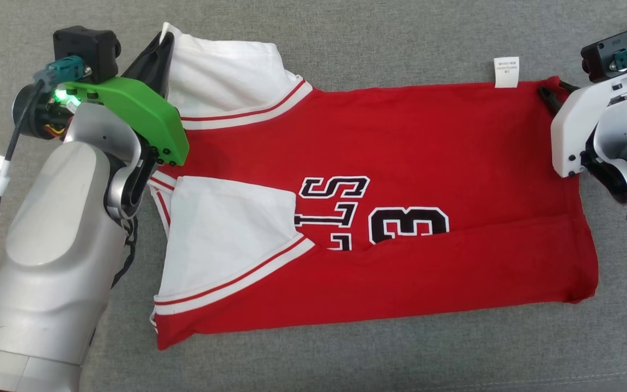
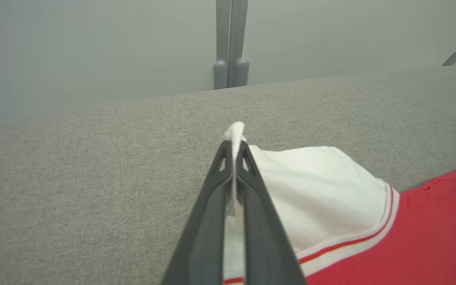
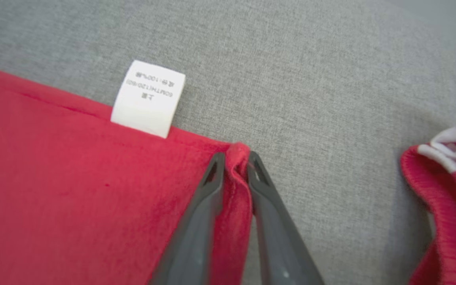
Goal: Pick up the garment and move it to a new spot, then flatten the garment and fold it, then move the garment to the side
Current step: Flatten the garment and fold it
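The garment [image 1: 400, 141] is a red jersey with white sleeves and black lettering, lying folded lengthwise on the grey cloth surface [image 1: 346, 354]. My left gripper [image 1: 164, 41] is at its far left corner, shut on the edge of the upper white sleeve [image 2: 315, 186]. A bit of white cloth sticks out past the tips of the left gripper [image 2: 234, 148]. My right gripper [image 1: 550, 95] is at the far right corner of the hem. In the right wrist view the right gripper [image 3: 236, 158] pinches a bunched red corner between its fingers.
A white care label [image 1: 506, 72] sticks out from the far edge, close to the right gripper; it shows as the label [image 3: 149, 99] in the right wrist view. Another red-and-white piece of cloth [image 3: 449, 178] lies to the right. A pale wall with grey posts [image 2: 231, 43] rises behind the surface.
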Robot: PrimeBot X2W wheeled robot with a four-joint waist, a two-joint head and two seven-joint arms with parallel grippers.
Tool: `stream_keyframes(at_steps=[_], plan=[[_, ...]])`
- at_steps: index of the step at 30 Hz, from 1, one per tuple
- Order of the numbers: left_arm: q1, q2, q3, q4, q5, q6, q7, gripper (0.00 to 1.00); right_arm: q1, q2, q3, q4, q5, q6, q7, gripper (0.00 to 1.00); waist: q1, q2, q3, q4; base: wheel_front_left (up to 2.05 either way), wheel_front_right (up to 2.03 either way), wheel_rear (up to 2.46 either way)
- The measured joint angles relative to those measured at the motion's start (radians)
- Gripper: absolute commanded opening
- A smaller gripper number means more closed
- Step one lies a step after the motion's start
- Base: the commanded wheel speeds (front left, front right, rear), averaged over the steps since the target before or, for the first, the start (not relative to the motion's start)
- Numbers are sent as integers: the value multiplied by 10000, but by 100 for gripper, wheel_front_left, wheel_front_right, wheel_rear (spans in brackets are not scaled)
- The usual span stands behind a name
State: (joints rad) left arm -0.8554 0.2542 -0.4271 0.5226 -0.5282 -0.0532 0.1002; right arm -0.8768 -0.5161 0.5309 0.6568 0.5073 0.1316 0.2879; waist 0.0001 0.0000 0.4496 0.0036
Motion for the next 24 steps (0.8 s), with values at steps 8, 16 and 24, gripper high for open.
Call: stream_keyframes(at_steps=[8,16,24], plan=[[699,205,234,-756,-236,188,-460,0,-159,-94,316,564,320,0,-1438,0,0,0,-218,14,0,0,0],[2348,495,382,-2412,-372,464,-1020,0,777,-468,629,-138,1064,-2,-3143,0,0,0,-812,40,0,0,0],[4990,1032,408,-4982,-405,1181,-1091,0,2726,-838,407,-1499,1440,-2,-4190,0,0,0,-1616,3,0,0,0]])
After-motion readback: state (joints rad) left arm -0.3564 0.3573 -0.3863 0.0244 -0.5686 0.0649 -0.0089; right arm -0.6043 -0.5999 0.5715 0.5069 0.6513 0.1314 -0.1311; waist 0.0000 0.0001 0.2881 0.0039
